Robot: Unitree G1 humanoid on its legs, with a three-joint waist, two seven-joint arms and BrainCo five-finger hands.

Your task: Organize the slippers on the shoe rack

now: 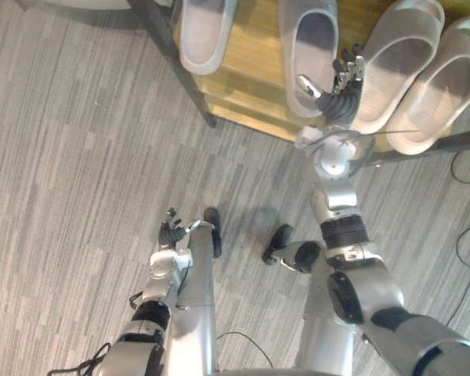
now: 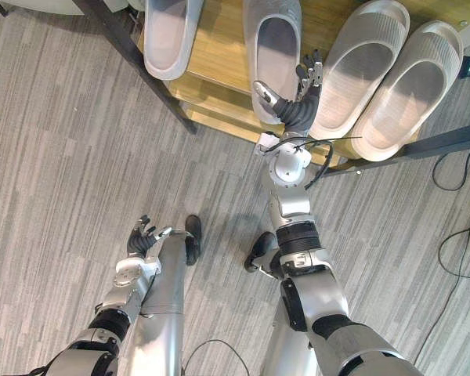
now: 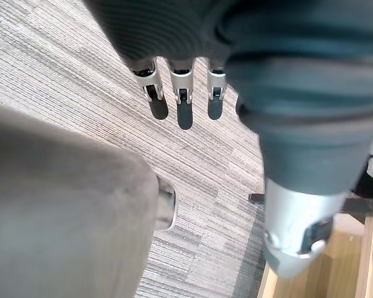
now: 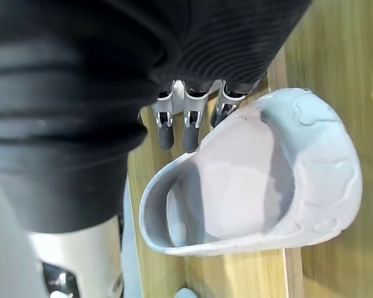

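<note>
All four slippers that I can see lie on the top shelf of the shoe rack [image 1: 251, 86]. I judge the task to be near its end, with only tidying left to do. The right hand [image 1: 342, 94] is over the shelf with straight fingers and grips nothing. Its thumb seems to touch the heel end of the grey slipper [image 1: 313, 47] just at its left.

Just at the right of this hand is a pale slipper [image 1: 395, 55], and beyond it the outer pale slipper [image 1: 450, 82]. These two touch side by side, and both are a little slanted. The second grey slipper [image 1: 206, 31] is farther to the left of the hand, well apart from its partner. This pair probably needs to be pushed together and made parallel. The left hand [image 1: 171, 233] hangs low over the floor [image 1: 78, 157], fingers relaxed and empty.

The slippers look like soft moulded foam, thick, with rounded edges and a matte skin. The pale ones have fine ribs on the upper strap, and the grey ones are smooth inside. The shelf is light wood with visible grain, on a dark metal frame [image 1: 180, 70]. The floor has grey streaked planks.
</note>
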